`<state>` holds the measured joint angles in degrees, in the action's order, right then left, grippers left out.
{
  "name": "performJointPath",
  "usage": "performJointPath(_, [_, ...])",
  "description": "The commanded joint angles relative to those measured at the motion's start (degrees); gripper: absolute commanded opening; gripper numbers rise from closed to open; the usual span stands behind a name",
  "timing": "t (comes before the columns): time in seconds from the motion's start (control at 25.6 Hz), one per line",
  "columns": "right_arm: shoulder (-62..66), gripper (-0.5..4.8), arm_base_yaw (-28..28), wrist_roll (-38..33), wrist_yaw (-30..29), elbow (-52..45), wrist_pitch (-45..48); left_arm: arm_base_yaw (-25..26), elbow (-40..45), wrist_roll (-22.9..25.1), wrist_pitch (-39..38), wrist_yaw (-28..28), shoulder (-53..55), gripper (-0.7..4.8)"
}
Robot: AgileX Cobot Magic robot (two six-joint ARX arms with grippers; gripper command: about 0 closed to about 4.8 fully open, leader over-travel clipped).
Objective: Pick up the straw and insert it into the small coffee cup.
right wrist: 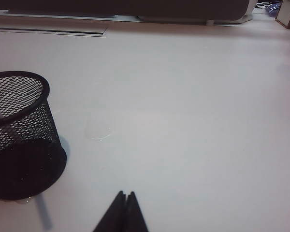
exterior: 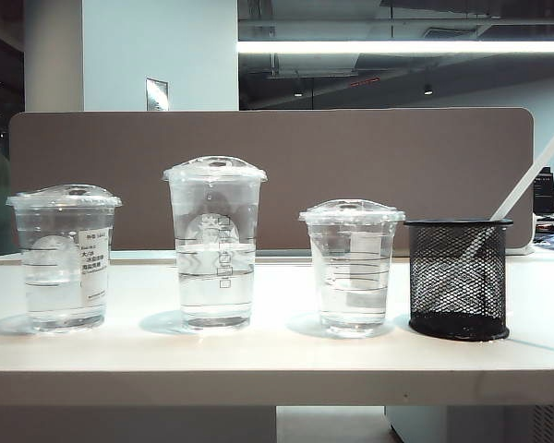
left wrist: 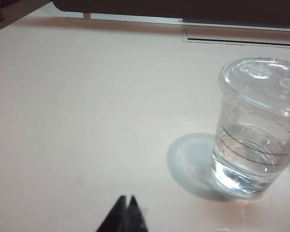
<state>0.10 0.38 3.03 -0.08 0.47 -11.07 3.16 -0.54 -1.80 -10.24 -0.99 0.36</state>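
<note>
Your left tool (left wrist: 126, 199) and right tool (right wrist: 125, 194) both hover pressed together, holding nothing, above the worktop (right wrist: 193, 121), the straw (exterior: 522, 187) untouched.

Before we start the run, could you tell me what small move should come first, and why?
Probably open the right pincer and reach toward the mesh holder: the straw leans out of it, and both pincers, left too, sit shut and empty.
</note>
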Motion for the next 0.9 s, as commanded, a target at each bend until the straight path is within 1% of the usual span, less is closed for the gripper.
performJointPath(0.04, [-0.07, -0.08, 0.00, -0.07, 0.15, -0.35, 0.59, 0.00, 0.02, -0.17, -0.26, 0.11, 0.04, -0.04])
performJointPath(0.55, [-0.07, -0.08, 0.00, -0.07, 0.15, -0.35, 0.59, 0.02, -0.15, -0.17, -0.76, 0.13, 0.07, -0.04])
performJointPath(0.66, [-0.07, -0.08, 0.00, -0.07, 0.15, -0.35, 0.59, 0.02, -3.85, -0.17, -8.11, 0.13, 0.42, -0.04])
performJointPath(0.7, [-0.07, -0.08, 0.00, -0.07, 0.15, -0.35, 0.59, 0.02, -7.23, -0.17, -14.14, 0.11, 0.85, -0.04])
performJointPath(0.9, [-0.07, -0.08, 0.00, -0.07, 0.15, -0.35, 0.57, 0.02, -17.88, -0.17, -27.78, 0.13, 4.61, -0.05])
